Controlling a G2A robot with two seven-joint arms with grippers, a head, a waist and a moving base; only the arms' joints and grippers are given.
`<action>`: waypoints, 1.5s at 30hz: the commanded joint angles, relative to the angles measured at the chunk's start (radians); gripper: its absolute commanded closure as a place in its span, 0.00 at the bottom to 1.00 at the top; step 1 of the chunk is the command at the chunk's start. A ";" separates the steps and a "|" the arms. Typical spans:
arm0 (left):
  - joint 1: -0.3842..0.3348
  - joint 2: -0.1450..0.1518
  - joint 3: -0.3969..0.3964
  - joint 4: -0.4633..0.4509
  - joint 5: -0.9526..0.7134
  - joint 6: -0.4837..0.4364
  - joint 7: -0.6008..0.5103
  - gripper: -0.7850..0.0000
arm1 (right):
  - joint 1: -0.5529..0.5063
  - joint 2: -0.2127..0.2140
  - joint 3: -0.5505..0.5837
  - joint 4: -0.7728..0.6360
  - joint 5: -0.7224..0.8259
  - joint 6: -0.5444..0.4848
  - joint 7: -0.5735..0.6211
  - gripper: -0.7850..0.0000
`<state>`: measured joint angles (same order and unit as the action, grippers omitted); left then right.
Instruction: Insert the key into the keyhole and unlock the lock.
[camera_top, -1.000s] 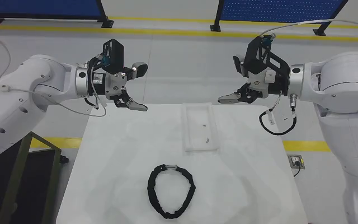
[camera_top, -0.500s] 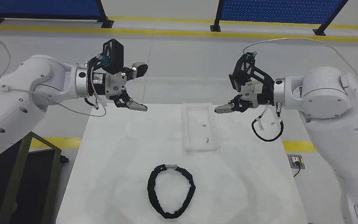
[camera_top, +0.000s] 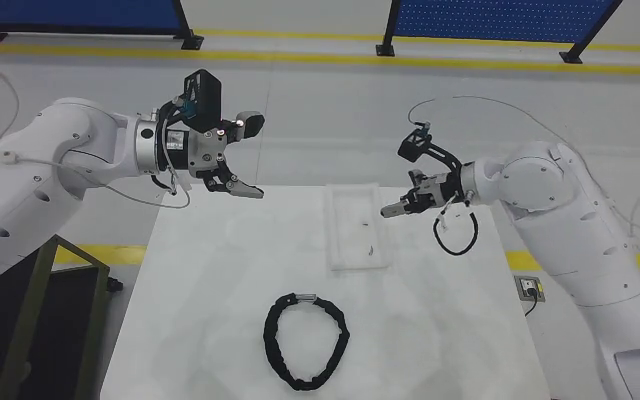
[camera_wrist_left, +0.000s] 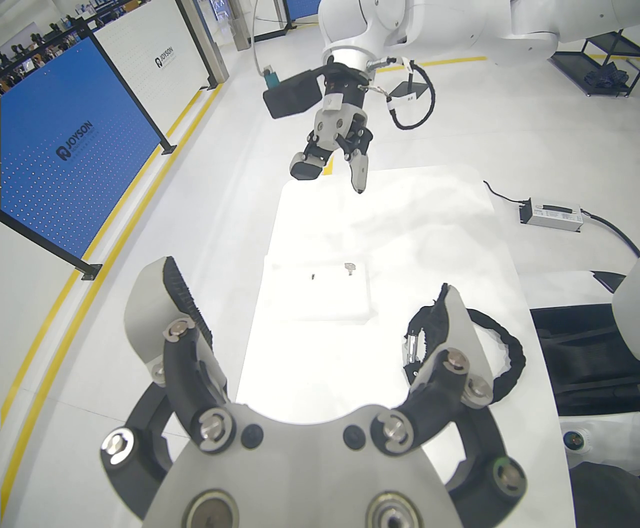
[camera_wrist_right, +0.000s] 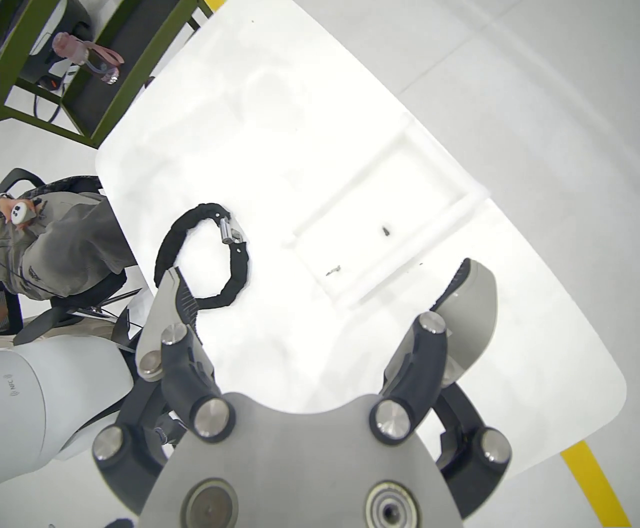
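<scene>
Top view | left fingers (camera_top: 243, 188) open, empty, by bench (camera_top: 200, 300) far-left corner | right fingers (camera_top: 393, 210) open, empty, beside tray (camera_top: 331, 230) | key (camera_top: 369, 250) in tray | chain lock (camera_top: 272, 340) near front edge

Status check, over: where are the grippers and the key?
Both open: left gripper at table edge, right gripper near tray. Key lies in tray; lock apart on table. Nothing blocks key.

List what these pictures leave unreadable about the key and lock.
Keyhole: too small to find on the lock in the top view.
Key: a speck in the top view, orientation unreadable.
Lock loop: left wrist view, partly behind the left gripper.
Dark fleck in the tray: too small to identify.
</scene>
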<state>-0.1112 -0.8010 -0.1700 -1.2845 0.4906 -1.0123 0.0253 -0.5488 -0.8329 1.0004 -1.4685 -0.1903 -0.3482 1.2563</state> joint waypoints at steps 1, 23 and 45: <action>0.000 0.000 0.000 0.000 0.000 0.000 0.000 0.00 | 0.006 -0.005 -0.029 0.010 -0.025 0.045 0.026 0.00; 0.000 0.000 0.000 0.000 0.000 0.000 0.000 0.00 | 0.067 -0.141 -0.379 0.062 -0.267 0.516 -0.037 0.00; 0.000 0.000 0.000 0.000 0.000 0.000 0.000 0.00 | 0.070 -0.167 -0.399 0.089 -0.238 0.556 -0.038 0.00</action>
<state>-0.1112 -0.8010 -0.1700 -1.2845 0.4906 -1.0123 0.0253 -0.4784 -1.0000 0.6019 -1.3791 -0.4281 0.2074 1.2181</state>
